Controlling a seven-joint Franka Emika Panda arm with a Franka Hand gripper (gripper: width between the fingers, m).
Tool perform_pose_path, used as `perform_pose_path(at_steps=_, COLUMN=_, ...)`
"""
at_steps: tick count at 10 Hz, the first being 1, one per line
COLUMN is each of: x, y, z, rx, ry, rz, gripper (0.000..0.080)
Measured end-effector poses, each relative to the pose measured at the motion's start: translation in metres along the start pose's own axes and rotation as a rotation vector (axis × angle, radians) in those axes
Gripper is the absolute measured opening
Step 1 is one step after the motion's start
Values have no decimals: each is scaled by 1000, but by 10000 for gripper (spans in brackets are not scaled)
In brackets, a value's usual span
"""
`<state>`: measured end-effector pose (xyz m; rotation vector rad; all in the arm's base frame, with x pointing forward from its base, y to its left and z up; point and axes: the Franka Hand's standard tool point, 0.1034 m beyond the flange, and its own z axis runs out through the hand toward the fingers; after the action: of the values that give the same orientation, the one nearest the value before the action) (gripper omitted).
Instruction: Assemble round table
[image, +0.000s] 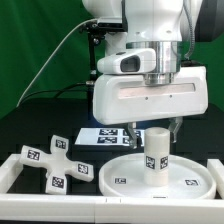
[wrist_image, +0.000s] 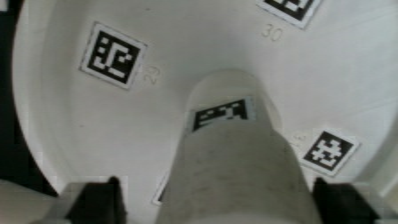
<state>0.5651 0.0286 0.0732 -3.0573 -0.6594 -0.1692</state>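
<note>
Currently the two dark fingers (wrist_image: 93, 200) stand spread apart and grip nothing, one on each side of the short thick white plastic cylinder (wrist_image: 240, 165). The cylinder stands upright between them at the middle of the large rimmed round white plastic disc (image: 125, 180). Well apart from the fingers, past the disc's rim, the white cross-shaped four-armed plastic foot (image: 52, 160) lies on the dark surface (image: 30, 125), and the marker board (image: 105, 137) lies flat, near the fingers but clear of them.
</note>
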Motion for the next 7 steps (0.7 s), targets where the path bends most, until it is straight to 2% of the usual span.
perform_pose_path(at_steps=1, x=0, y=0, z=0, rx=0, ry=0, rz=1, gripper=404)
perform_pose_path(at_steps=4, x=0, y=0, z=1, rx=2, ry=0, rz=204, gripper=406)
perform_pose_path(at_steps=7, x=4, y=-9, z=1, rx=1, ry=5, rz=516, gripper=406)
